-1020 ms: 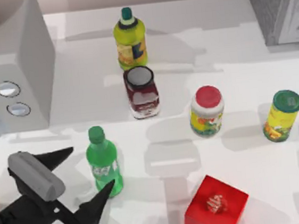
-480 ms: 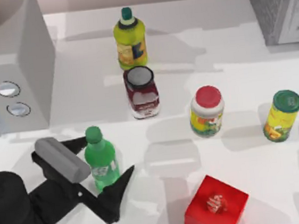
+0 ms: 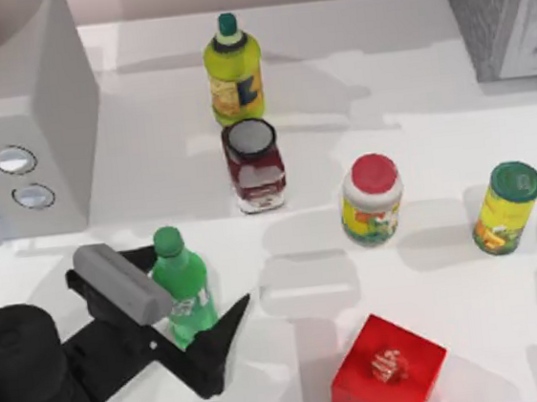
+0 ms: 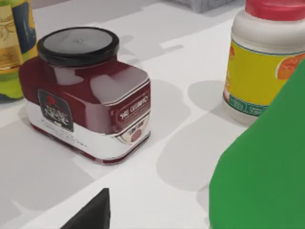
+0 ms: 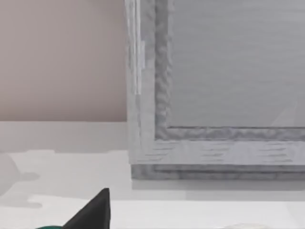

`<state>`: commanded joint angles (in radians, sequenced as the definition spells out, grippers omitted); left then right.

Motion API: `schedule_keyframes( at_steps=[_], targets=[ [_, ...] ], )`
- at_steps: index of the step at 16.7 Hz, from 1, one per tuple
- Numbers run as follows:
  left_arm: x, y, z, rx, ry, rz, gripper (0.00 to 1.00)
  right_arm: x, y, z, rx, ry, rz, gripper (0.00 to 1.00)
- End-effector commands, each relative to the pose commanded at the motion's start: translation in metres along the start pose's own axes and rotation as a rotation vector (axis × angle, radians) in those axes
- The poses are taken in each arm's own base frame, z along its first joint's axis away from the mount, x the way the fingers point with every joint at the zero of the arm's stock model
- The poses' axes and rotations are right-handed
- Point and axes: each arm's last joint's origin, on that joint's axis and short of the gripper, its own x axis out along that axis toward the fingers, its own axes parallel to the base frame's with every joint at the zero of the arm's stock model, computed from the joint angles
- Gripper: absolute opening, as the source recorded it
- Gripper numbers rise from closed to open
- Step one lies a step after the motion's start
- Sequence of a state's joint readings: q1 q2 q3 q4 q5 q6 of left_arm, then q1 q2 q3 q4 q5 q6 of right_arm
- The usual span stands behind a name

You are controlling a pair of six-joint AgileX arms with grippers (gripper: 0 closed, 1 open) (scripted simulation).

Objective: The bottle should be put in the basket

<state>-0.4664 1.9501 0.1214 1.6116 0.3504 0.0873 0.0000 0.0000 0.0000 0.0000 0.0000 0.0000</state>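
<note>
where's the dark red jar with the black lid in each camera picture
Top view: dark red jar stands mid-table, just below the yellow-green bottle.
Left wrist view: same jar seen close, beyond the green bottle.
Right wrist view: not in it.
Shared landmark: the red-lidded white jar.

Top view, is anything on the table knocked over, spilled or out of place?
Nothing stands out. The green bottle stands upright between the open fingers of the left tool, and the other jars and bottles are upright too, with no spill showing.
</note>
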Motion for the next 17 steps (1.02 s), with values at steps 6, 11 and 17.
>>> schedule_keyframes(
  at_steps=[6, 11, 17],
  targets=[
    [0.0000, 0.0000, 0.0000, 0.000, 0.000, 0.000, 0.55, 0.0000, 0.0000, 0.0000, 0.000, 0.000, 0.000, 1.00],
    [0.0000, 0.0000, 0.0000, 0.000, 0.000, 0.000, 0.17, 0.0000, 0.0000, 0.0000, 0.000, 0.000, 0.000, 1.00],
    [0.0000, 0.0000, 0.0000, 0.000, 0.000, 0.000, 0.00, 0.0000, 0.0000, 0.0000, 0.000, 0.000, 0.000, 1.00]
  ],
)
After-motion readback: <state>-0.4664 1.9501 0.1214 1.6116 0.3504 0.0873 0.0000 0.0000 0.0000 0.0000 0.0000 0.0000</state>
